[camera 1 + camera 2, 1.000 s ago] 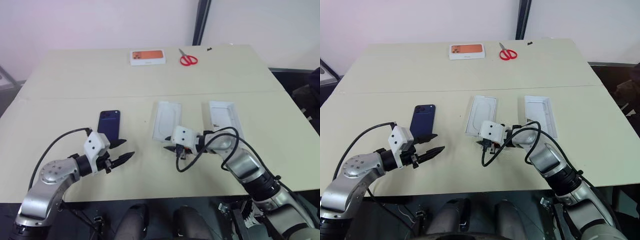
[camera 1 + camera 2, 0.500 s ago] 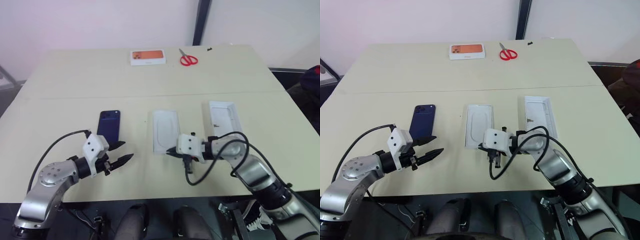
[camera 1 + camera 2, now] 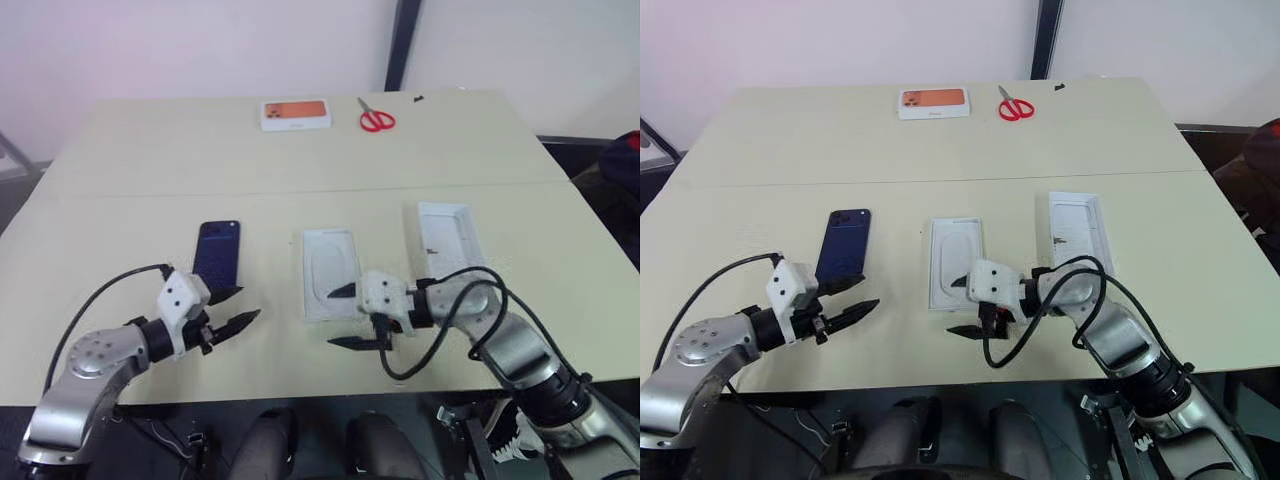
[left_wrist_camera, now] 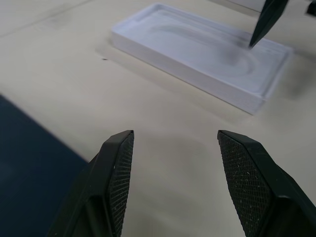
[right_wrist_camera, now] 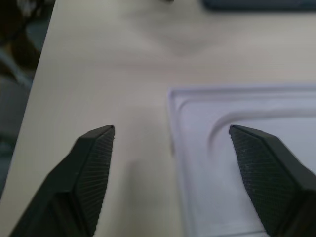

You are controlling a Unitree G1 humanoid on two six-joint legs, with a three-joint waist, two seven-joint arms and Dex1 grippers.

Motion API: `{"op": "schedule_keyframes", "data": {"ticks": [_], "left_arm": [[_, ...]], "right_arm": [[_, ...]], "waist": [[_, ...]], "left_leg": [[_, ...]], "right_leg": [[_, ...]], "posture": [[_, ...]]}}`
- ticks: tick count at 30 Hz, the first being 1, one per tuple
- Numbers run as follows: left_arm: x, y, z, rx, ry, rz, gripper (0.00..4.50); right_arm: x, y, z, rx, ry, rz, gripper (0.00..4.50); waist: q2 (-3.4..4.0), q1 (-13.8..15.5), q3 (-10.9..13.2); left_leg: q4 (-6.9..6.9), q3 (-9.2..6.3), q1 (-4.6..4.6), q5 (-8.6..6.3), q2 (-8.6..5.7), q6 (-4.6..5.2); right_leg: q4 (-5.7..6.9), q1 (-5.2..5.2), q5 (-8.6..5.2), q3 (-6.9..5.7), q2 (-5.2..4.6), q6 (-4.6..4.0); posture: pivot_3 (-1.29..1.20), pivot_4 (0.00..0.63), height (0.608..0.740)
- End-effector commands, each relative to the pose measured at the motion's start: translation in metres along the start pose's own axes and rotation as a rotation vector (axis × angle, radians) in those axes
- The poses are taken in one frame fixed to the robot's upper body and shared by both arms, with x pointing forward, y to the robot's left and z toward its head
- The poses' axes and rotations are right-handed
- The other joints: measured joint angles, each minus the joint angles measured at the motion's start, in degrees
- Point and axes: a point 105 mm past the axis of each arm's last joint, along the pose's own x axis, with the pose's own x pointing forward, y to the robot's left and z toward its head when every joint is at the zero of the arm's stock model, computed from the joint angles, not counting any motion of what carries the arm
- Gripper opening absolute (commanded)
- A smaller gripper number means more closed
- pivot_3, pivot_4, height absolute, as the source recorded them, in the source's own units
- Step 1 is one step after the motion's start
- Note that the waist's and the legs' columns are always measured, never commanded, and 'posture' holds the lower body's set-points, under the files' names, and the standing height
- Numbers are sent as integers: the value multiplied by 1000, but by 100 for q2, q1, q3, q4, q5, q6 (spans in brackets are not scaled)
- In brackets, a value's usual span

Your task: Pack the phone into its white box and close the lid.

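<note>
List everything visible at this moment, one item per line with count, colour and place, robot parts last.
Phone: one, dark navy blue, lying flat on the table's left half, in front of the left gripper.
Box with oval outline: one, white, at the table's middle.
Open box: one, white, to the right of the middle one, apart from it.
Orange-pictured box: one, white with orange, at the far edge.
Scissors: one pair, red handles, beside the orange-pictured box.
Table: one, pale beige.
Left gripper: one, black fingers, open, empty, just short of the phone.
Right gripper: one, black fingers, open, empty, at the middle box's near end.
</note>
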Motion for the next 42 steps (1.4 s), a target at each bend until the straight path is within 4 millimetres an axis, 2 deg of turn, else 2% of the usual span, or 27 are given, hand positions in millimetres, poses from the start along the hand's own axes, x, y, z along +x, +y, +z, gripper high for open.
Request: {"op": "schedule_keyframes", "data": {"ticks": [1, 3, 5, 6, 7, 8, 13, 17, 20, 25, 35, 42], "left_arm": [[-8, 26, 16, -99, -51, 154, 2847], [-13, 43, 15, -203, -59, 256, 2847], [-19, 61, 11, -278, -44, 362, 3396], [-21, 67, 9, -305, -39, 398, 3736], [-24, 74, 7, -316, -26, 442, 4267], [-26, 81, 6, -335, -15, 486, 4500], [-31, 107, -6, -500, 60, 612, 4500], [-26, 114, -7, -593, 93, 621, 4500], [-12, 108, -12, -650, 182, 544, 4500], [6, 91, -18, -704, 270, 431, 4500], [34, 43, -12, -766, 269, 205, 4500], [42, 26, -7, -808, 244, 142, 4500]], "right_arm": [[-1, -24, 43, -26, -123, -90, 3300], [8, -35, 49, -20, -122, -137, 2546], [23, -42, 51, -31, -102, -158, 1591], [30, -44, 51, -40, -87, -166, 1046], [39, -49, 50, -45, -64, -187, 414], [48, -53, 48, -46, -40, -209, 21], [86, -62, 45, -114, 50, -272, 21], [114, -67, 43, -139, 104, -312, 21], [137, -62, 42, -162, 137, -297, 21], [155, -53, 38, -202, 165, -256, 21], [162, -47, 30, -230, 194, -226, 21], [153, -49, 26, -242, 200, -231, 21]], "waist": [[0, 3, 0], [-1, 4, -1], [-3, 0, -2], [-3, 2, -2], [-4, 1, -2], [-4, -1, -2], [-6, -6, -3], [-9, -23, -5], [-12, -40, -7], [-13, -27, -8], [-11, -1, -13], [-11, 12, -18]], "left_leg": [[0, 0, 0, 0, 0, 0], [0, -3, 0, 0, 0, 0], [2, -3, 0, 0, 0, 0], [3, -3, 0, 1, -1, -1], [3, -3, 0, 1, -1, -2], [5, -2, 0, 1, -1, -2], [7, -3, -1, 13, -2, -22], [8, -1, -1, 22, -2, -39], [7, -2, -1, 26, -2, -44], [7, -2, -1, 27, -3, -46], [7, -3, 7, 27, -5, -46], [7, -4, 18, 27, -6, -46]], "right_leg": [[2, -1, 0, -1, 0, 0], [4, -2, 0, -3, 1, 0], [4, -2, 0, -5, 1, 1], [5, -2, 0, -5, 1, 1], [6, -4, 0, -5, 2, 1], [8, -5, 0, -5, 2, 1], [18, -16, 0, -7, 3, 1], [19, -25, 1, -6, 3, 2], [26, -29, 1, -7, 5, 1], [27, -37, 1, -7, 4, 2], [27, -30, 1, -7, 2, 2], [25, -18, 1, -7, 1, 2]], "posture": [[0, 150, 740], [0, 150, 740], [0, 150, 740], [0, 150, 740], [0, 150, 740], [0, 150, 740], [0, 150, 740], [0, 150, 740], [0, 150, 740], [0, 150, 740], [0, 150, 740], [0, 150, 740]]}}
